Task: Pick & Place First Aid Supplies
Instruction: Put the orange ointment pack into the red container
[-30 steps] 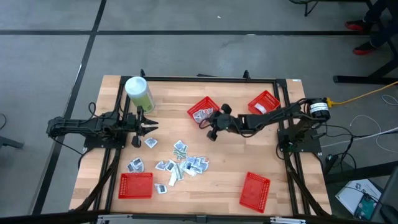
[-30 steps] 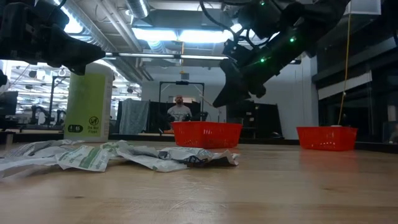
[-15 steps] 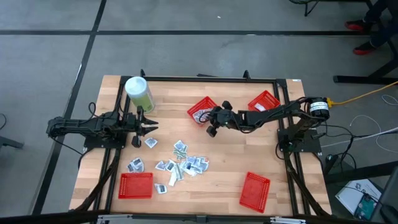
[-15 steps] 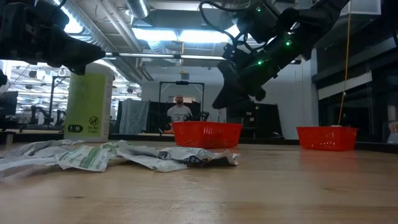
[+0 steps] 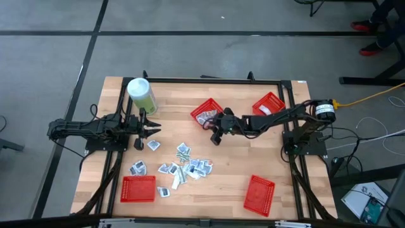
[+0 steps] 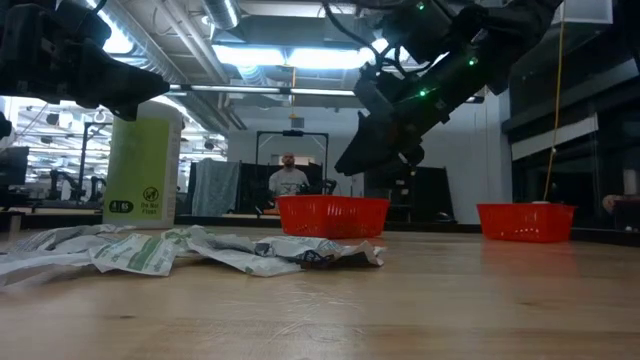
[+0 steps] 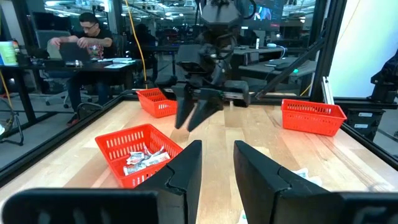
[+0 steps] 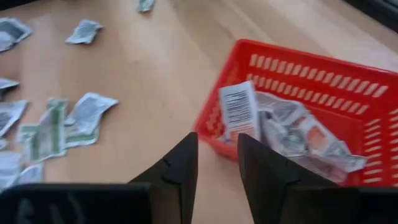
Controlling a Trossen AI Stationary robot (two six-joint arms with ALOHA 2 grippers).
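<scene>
Several small white-grey first aid packets [image 5: 185, 166] lie scattered on the wooden table's middle [image 6: 190, 250]. More packets fill the red mesh basket [image 5: 207, 112] at the far centre [image 8: 298, 134]. My right gripper [image 5: 217, 134] hangs open just above that basket's near rim [image 8: 217, 163]. A white packet with a barcode [image 8: 239, 112] stands on edge at the rim, just beyond the fingertips and apart from them. My left gripper [image 5: 152, 130] waits open at the table's left [image 7: 217, 165], level, with nothing between its fingers.
A tall pale-green canister [image 5: 141, 94] stands at the far left. Three more red baskets sit at the far right [image 5: 269, 103], near left [image 5: 138, 188] and near right [image 5: 259, 193]. Bare wood lies between the packets and the right edge. A person sits in the room beyond.
My right gripper has opened above the far-centre basket's near rim, and its wrist has turned a little; it has stayed in about the same place.
</scene>
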